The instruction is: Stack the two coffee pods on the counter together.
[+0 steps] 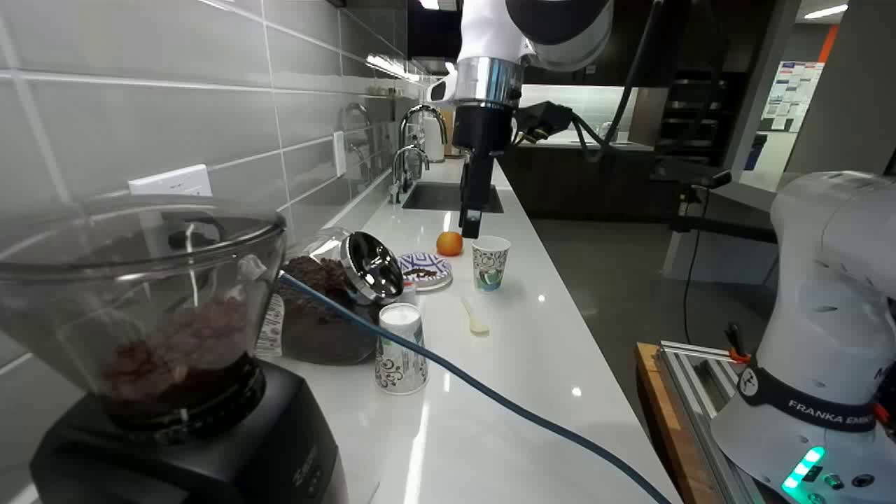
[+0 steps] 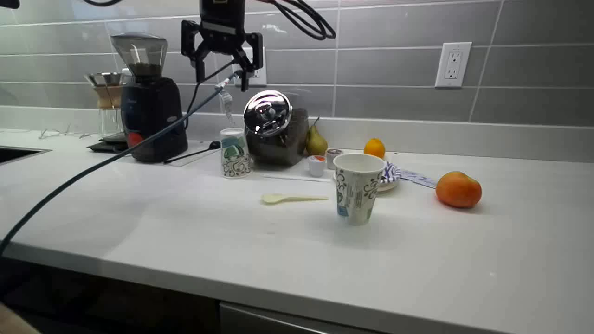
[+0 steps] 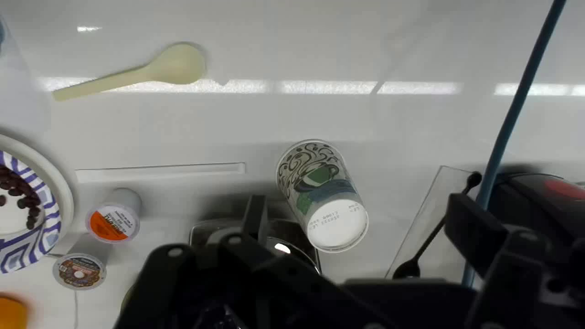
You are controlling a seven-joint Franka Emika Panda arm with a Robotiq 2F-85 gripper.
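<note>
Two coffee pods stand side by side on the white counter (image 2: 185,222). One has an orange and white lid (image 3: 112,223); the other has a dark patterned lid with a pale rim (image 3: 80,273). In an exterior view the orange-lidded pod (image 2: 317,167) stands just in front of the dark-lidded pod (image 2: 332,157). In the exterior view along the counter, the pods are mostly hidden behind the jar. My gripper (image 2: 222,80) is open and empty, high above the counter. In the wrist view its fingers (image 3: 365,219) are spread, with the pods beyond the left finger.
An upside-down paper cup (image 3: 320,196) and the tilted jar (image 2: 278,144) with its chrome lid stand below my gripper. A blue cable (image 2: 116,155) crosses the scene. An upright cup (image 2: 357,190), a bean plate (image 3: 59,201), a spoon (image 2: 292,198), and a pear (image 2: 316,141) are nearby.
</note>
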